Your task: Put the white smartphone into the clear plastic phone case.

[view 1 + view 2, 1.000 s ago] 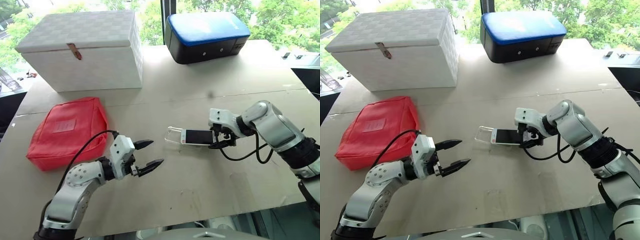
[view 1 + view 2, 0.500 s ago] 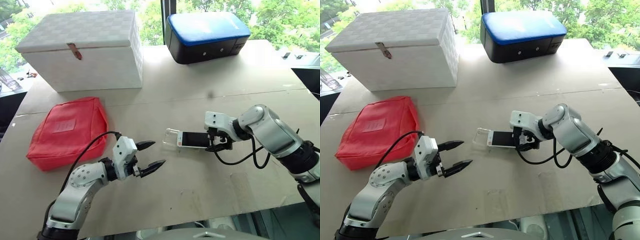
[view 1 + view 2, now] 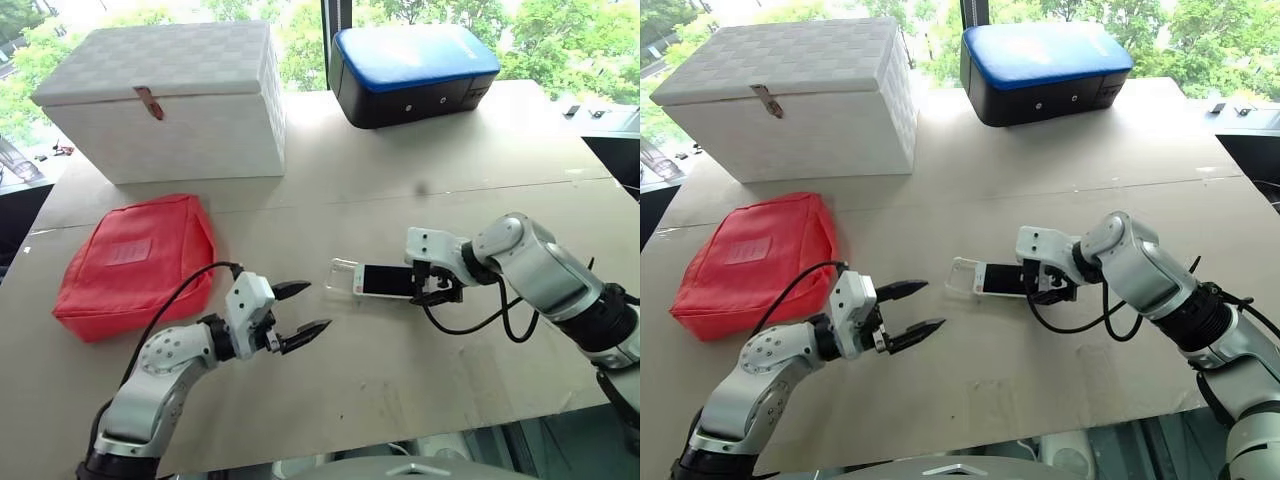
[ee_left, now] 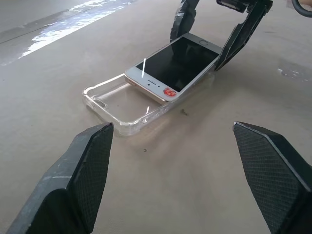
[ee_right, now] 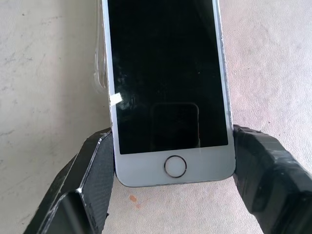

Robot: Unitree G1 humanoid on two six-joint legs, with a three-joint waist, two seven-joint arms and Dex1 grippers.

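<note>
Surface: a broad worktop (image 3: 400, 360) covered in tan board, seams running across it, with green trees beyond its far edge.
Left gripper: the left gripper (image 3: 298, 312) hovers over the near part of the worktop, its two black fingers spread apart and gripping nothing; it aims toward the phone and case, with a gap of bare board between.
Left wrist view: the spread fingers (image 4: 87, 175) frame the case and the phone lying ahead of them.
Right gripper: the right gripper (image 3: 437, 285) is clamped on the white smartphone (image 3: 387, 281), one black finger on each long edge at the end with the round home button.
Phone: screen up, black glass with white ends; its far end is tilted down into the clear plastic phone case (image 4: 114, 100), while the held end is raised. A small red sticker shows on the lower end of the phone in the left wrist view.
Case: lies open side up on the worktop near its middle; the end toward the left gripper is still uncovered, the phone overlapping only its other part.
Red pouch: a soft red pouch (image 3: 135, 262) lies on the left, well apart from the case.
White box: a white woven box (image 3: 165, 100) with a small clasp stands at the far left.
Blue-topped case: a black case with a blue lid (image 3: 412, 72) stands at the far edge, right of the box.
</note>
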